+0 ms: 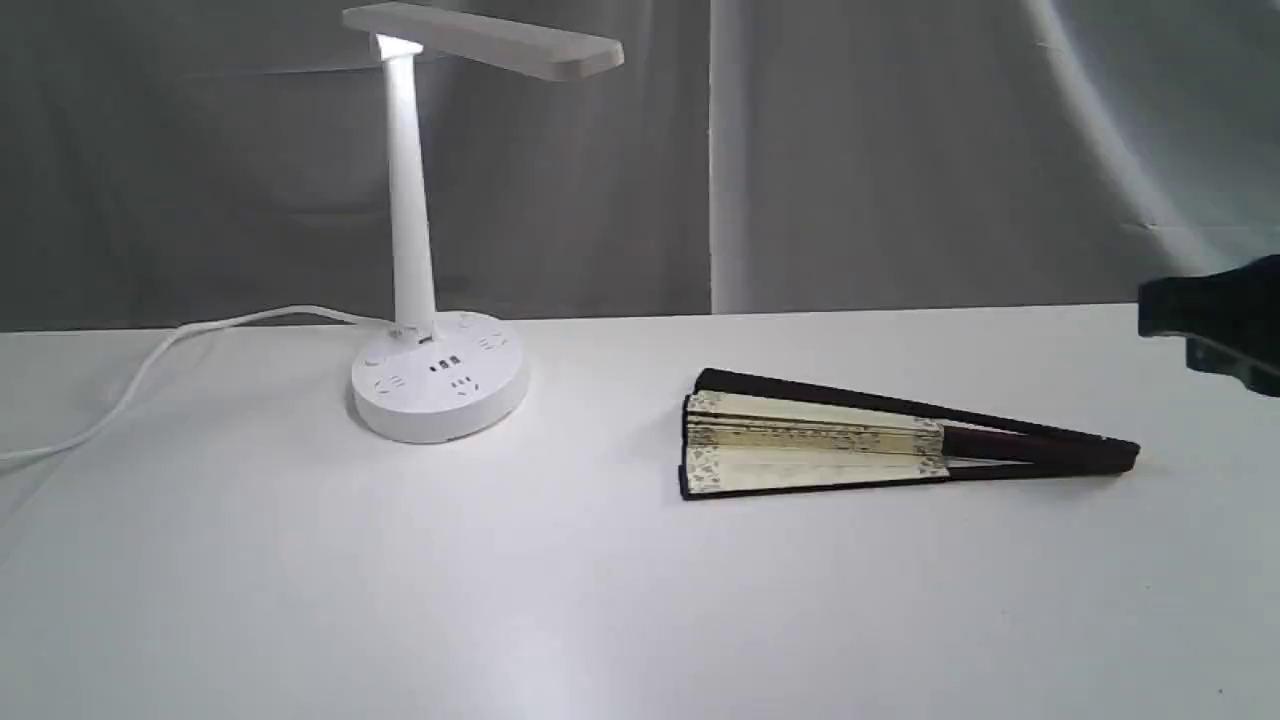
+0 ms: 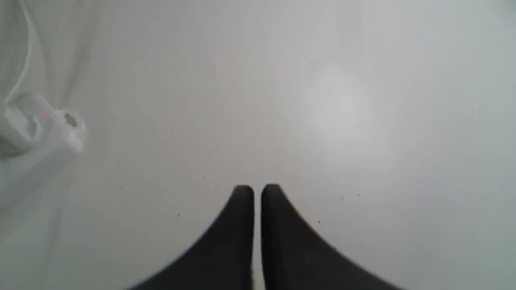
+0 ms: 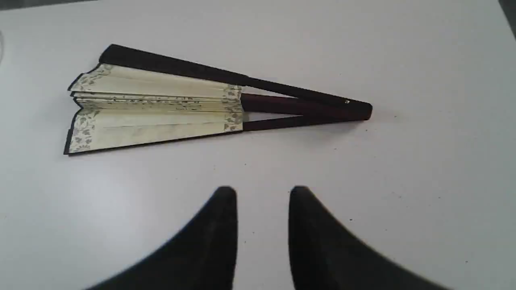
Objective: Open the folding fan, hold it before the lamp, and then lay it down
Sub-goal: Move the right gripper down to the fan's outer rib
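The folding fan (image 1: 850,445) lies flat on the white table, spread only a little, its cream pleats toward the lamp and its dark maroon pivot end pointing right. The right wrist view shows the fan (image 3: 161,104) apart from my right gripper (image 3: 262,197), which is open and holds nothing. In the exterior view only a dark part of the right arm (image 1: 1215,320) shows at the right edge. The white lamp (image 1: 420,250) stands lit at the back left. My left gripper (image 2: 257,193) is shut and empty over bare table.
The lamp's white cord (image 1: 150,370) runs off to the left across the table (image 1: 300,600). A white plug-like part (image 2: 40,129) shows in the left wrist view. A grey curtain hangs behind the table.
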